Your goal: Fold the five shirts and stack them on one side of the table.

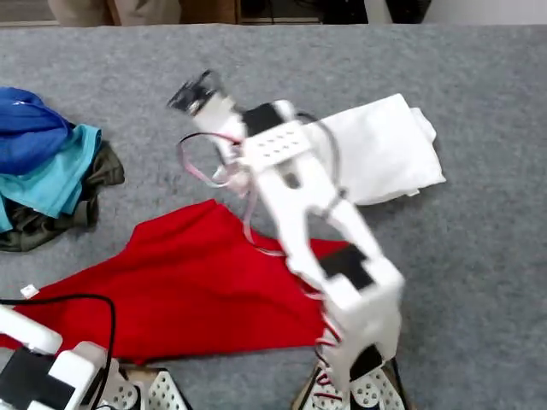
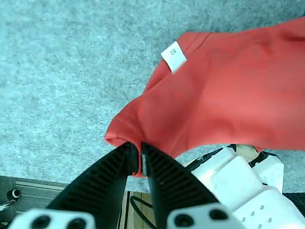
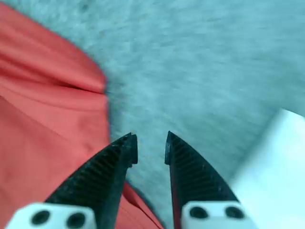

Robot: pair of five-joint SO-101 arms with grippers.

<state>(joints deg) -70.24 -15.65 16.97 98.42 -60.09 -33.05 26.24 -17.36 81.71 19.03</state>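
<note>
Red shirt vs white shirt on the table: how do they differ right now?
The red fabric shirt lies spread out, unfolded, in a rough triangle; the white fabric shirt is folded into a compact rectangle. The red one covers more table than the white. The left gripper is shut on the red shirt's edge; nothing grips the white one. Both rest on the grey felt table.

Likely a robotics lab: grey felt-covered table (image 1: 479, 282) with white robot arm (image 1: 299, 196) mounted at its edge.
</note>
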